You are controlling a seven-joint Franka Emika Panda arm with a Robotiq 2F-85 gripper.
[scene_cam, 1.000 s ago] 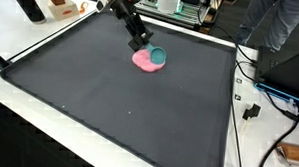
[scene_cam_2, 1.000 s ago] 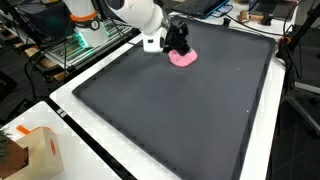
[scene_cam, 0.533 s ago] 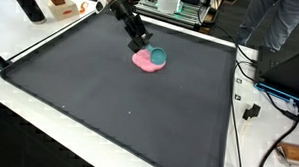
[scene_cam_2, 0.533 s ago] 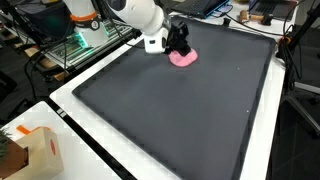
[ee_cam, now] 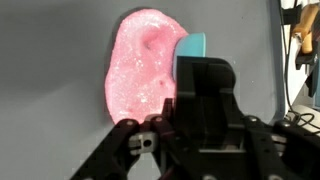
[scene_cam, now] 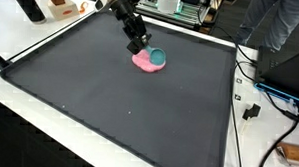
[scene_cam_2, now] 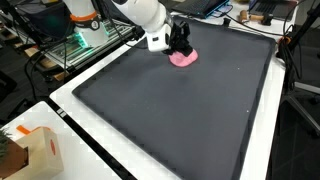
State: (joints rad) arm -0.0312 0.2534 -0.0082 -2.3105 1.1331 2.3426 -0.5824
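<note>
A pink glittery blob (scene_cam: 143, 61) lies on the black mat (scene_cam: 119, 102) near its far edge; it also shows in the other exterior view (scene_cam_2: 183, 59) and fills the upper wrist view (ee_cam: 140, 70). A small teal cup (scene_cam: 158, 58) is held at the blob's edge. My gripper (scene_cam: 141, 45) stands right over the blob and holds the cup. In the wrist view the gripper (ee_cam: 205, 66) has its fingers (ee_cam: 205, 100) half open, and the teal cup (ee_cam: 191, 46) pokes out at their tips. The black fingers hide most of the cup.
The mat lies on a white table (scene_cam: 31, 44). A person (scene_cam: 277, 23) stands beyond the far corner, with cables and boxes (scene_cam: 289, 93) beside the mat. A cardboard box (scene_cam_2: 35, 150) sits at the table's near corner. Lab gear (scene_cam_2: 60, 45) stands behind the arm.
The wrist has shifted very slightly to the side above the blob. The blob and the teal cup stay in place.
</note>
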